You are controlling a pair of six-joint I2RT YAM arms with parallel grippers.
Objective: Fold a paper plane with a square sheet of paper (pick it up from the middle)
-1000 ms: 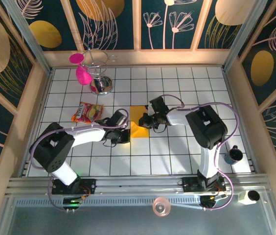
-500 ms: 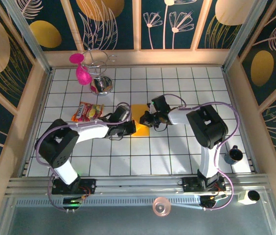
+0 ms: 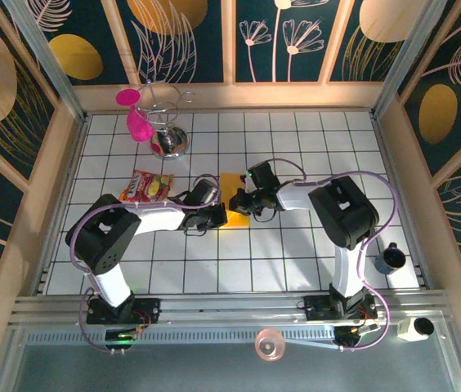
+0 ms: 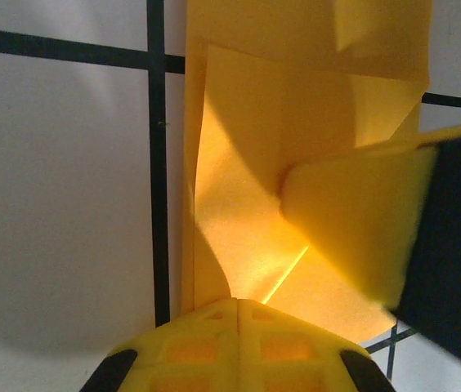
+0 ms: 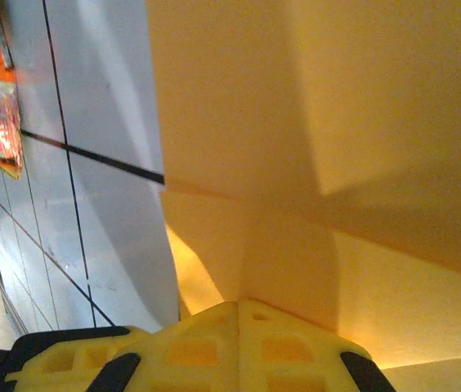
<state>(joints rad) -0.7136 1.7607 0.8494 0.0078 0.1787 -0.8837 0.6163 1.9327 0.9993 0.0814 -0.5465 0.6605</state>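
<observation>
Though largely hidden overhead, orange-yellow paper (image 3: pixel 232 184) creased, partly lifted, left jaws pressed together, right jaws too.

Tiled table (image 3: pixel 296 139) carries folded paper (image 3: pixel 232 181), snack packet (image 3: pixel 145 188).

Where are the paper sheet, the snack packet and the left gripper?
paper sheet (image 3: pixel 233 186), top view, on its bare far part.
snack packet (image 3: pixel 147 187), top view, on its middle.
left gripper (image 4: pixel 239 314), left wrist view, on the shut fingertips at the sheet's edge.

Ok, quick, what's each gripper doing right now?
Left gripper: closed, tip at the folded paper; grip unclear.
Right gripper: closed, tip at the paper; grip unclear.
</observation>
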